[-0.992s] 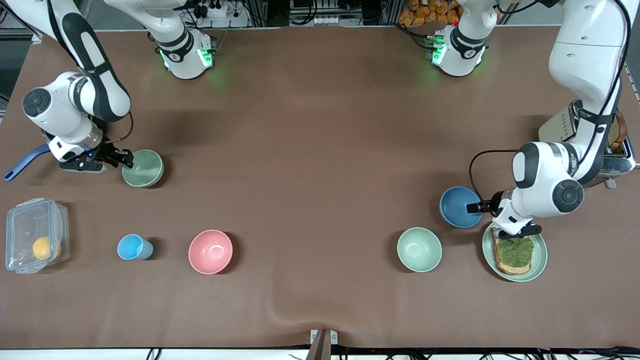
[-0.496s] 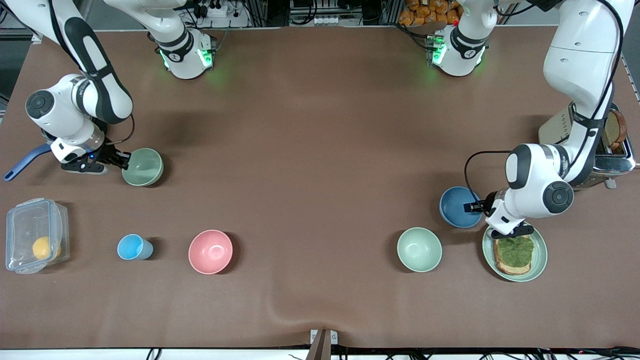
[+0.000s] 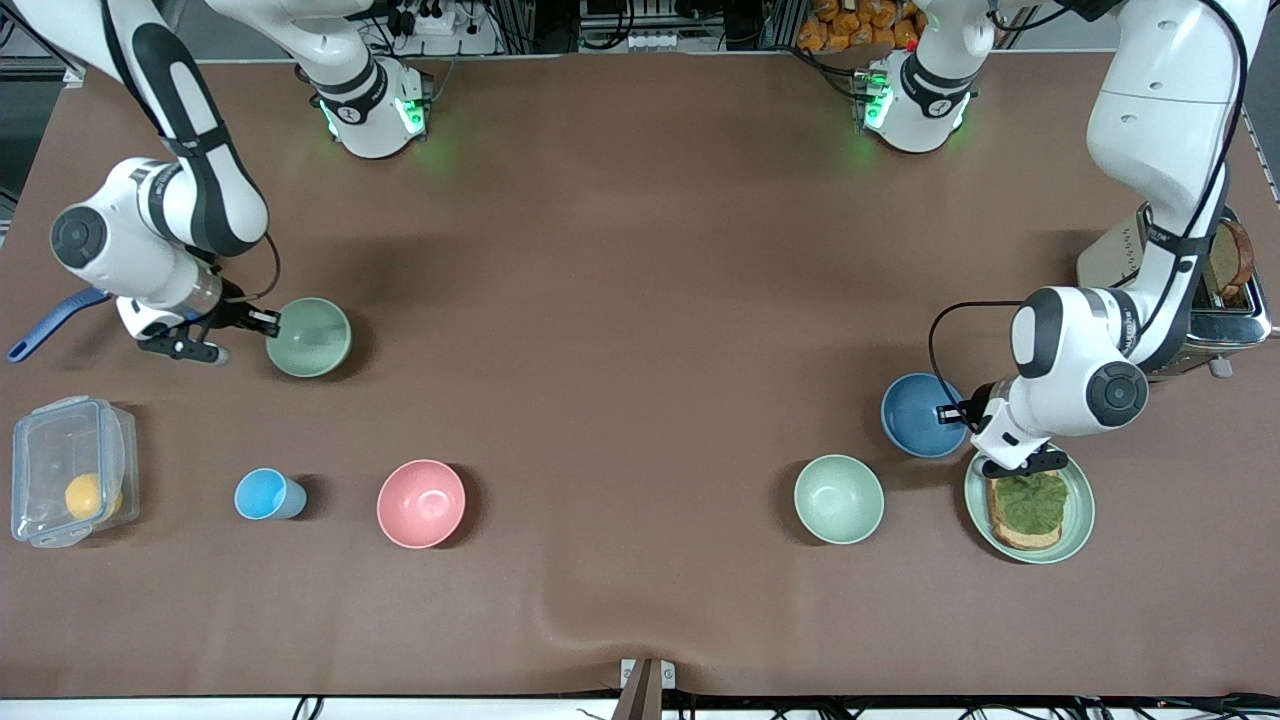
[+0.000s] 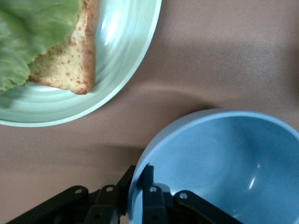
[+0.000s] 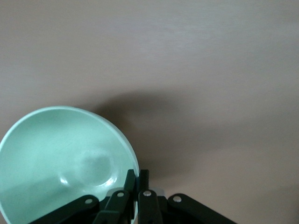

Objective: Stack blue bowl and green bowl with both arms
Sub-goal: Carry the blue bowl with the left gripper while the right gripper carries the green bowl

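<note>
The green bowl (image 3: pixel 310 338) is at the right arm's end of the table. My right gripper (image 3: pixel 268 320) is shut on its rim, one finger inside and one outside. The right wrist view shows the bowl (image 5: pixel 60 158) and the gripper (image 5: pixel 138 179) clamped on its rim. I cannot tell whether the bowl touches the table. The blue bowl (image 3: pixel 918 413) is at the left arm's end of the table. My left gripper (image 3: pixel 950 412) is shut on its rim. The left wrist view shows the bowl (image 4: pixel 224 168) and the gripper (image 4: pixel 140 179).
A green plate (image 3: pixel 1085 515) with toast and lettuce lies right beside the blue bowl, nearer the front camera; it also shows in the left wrist view (image 4: pixel 126 56). A pale mint bowl (image 3: pixel 838 498), pink bowl (image 3: pixel 420 503), light-blue cup (image 3: pixel 265 494), clear box (image 3: pixel 70 470) and toaster (image 3: pixel 1235 290) also stand here.
My right gripper has carried the green bowl a little toward the left arm's end of the table. The left arm shifted slightly at first; the blue bowl has barely moved.
</note>
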Available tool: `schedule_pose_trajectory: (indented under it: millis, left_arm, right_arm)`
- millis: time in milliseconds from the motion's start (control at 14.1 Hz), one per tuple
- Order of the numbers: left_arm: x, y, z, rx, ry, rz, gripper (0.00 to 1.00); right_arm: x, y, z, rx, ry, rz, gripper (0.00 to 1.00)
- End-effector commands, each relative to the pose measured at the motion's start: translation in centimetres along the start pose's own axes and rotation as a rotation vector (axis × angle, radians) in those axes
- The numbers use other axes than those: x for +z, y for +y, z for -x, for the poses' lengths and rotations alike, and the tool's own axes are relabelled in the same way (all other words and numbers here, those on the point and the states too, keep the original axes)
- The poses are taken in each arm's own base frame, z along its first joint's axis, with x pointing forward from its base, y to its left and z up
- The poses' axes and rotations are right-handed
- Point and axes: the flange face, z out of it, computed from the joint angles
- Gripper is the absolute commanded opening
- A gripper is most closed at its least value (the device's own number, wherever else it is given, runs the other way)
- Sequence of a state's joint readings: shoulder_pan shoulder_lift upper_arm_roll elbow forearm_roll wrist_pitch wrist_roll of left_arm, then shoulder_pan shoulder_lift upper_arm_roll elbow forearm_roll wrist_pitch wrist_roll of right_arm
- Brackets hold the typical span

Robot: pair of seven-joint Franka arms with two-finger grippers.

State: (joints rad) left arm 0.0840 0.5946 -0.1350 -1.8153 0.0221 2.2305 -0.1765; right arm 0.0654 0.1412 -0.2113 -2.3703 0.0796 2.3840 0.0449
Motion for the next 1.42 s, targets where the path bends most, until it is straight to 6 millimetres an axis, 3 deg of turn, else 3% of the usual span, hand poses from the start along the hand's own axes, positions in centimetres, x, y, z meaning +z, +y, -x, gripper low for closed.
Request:
schedule_pose_trajectory:
  millis: [0,142,283,496,779,1204,1346]
  left_arm:
    - [0.1,-0.9,-0.1,-0.012,0.008,-0.019,0.0]
    - [-0.2,-1.1,-0.2,-0.015,0.01,-0.018,0.0]
    - [-2.0,-1.4,-0.2,-0.015,0.033,-0.017,0.0]
    - [-6.6,-2.9,0.5,-0.049,0.052,-0.006,0.0]
    - [-10.7,-1.8,1.6,-0.079,0.064,0.061,0.0]
    - [-14.2,0.5,2.5,-0.147,0.073,0.226,0.0]
    - [-14.6,2.9,2.9,-0.171,0.061,0.258,0.0]
  right_arm:
    - [-4.0,-3.3,-0.1,0.074,-0.038,-0.024,0.0]
    - [-5.5,-7.4,0.2,0.134,-0.055,-0.017,0.0]
    - [-5.7,-12.2,1.0,0.203,-0.06,-0.07,0.0]
    - [-6.2,-16.6,1.9,0.279,-0.106,-0.215,0.0]
    - [-6.7,-24.8,4.8,0.37,-0.059,-0.26,0.0]
    - [-4.1,-36.5,12.1,0.355,-0.002,-0.2,0.0]
    - [-1.8,-40.4,14.0,0.393,0.039,-0.127,0.0]
